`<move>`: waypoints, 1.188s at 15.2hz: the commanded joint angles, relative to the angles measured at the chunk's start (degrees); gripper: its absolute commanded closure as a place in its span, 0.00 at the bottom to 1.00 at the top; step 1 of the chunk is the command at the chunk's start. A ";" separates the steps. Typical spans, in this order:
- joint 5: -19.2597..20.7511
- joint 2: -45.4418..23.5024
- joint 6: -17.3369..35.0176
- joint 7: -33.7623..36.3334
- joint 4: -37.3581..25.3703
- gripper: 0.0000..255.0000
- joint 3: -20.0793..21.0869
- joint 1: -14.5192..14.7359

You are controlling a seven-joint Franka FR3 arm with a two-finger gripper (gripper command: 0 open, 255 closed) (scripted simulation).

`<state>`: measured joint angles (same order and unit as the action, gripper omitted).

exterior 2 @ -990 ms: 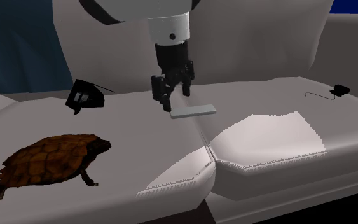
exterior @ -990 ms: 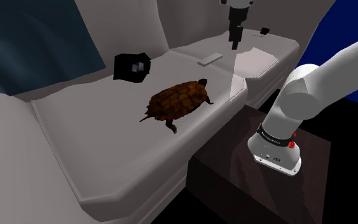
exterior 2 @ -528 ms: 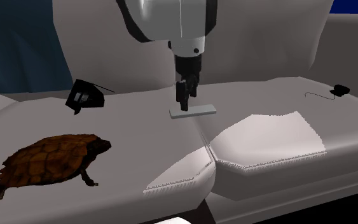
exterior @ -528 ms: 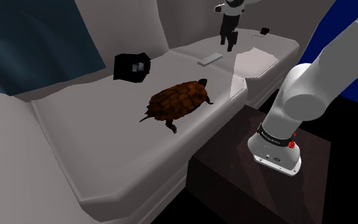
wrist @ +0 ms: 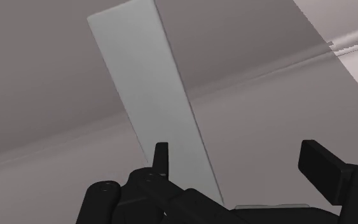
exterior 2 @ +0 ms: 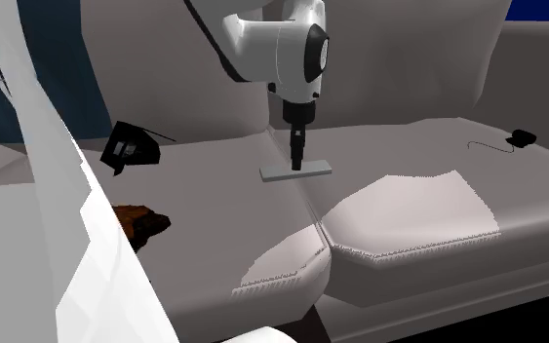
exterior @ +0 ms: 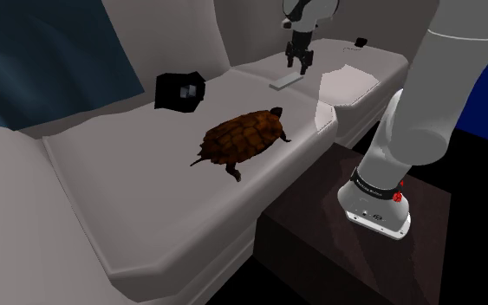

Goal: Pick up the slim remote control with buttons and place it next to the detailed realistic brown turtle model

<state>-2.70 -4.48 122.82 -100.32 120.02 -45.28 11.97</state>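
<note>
**Gripper (exterior: pixel 301 59) spread over the remote (exterior: pixel 286 81)**

The black gripper (wrist: pixel 238 156) hung just above the remote (wrist: pixel 149 89), fingers wide apart, holding nothing. The remote (exterior 2: pixel 316 169), a slim, flat, plain pale-grey slab, lay on the smooth grey sofa (exterior: pixel 146 199) cushion, well apart from the turtle (exterior: pixel 240 137) with its brown plated shell.

Here's the arm (exterior: pixel 454 78): fat, rounded white tubes with dark joints. A black band (exterior: pixel 367 184) with faint white lettering rings its foot, with red marks (exterior: pixel 398 196) just beside it. A black round cap (exterior 2: pixel 318 54) sits on the wrist, and below it the all-black gripper (wrist: pixel 241 159) has blocky fingers (wrist: pixel 320 164).
</note>
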 commanded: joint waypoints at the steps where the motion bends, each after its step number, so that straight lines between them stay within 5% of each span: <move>1: -6.78 -7.29 0.05 -8.55 -4.70 0.00 0.66 -1.52; 3: -11.07 -12.57 -0.54 -14.54 -8.83 0.00 2.76 -4.19; 18: -14.00 -15.85 4.14 -16.44 -6.66 0.00 4.61 -5.68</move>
<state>-16.70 -20.33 126.96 -116.76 113.36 -40.67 6.29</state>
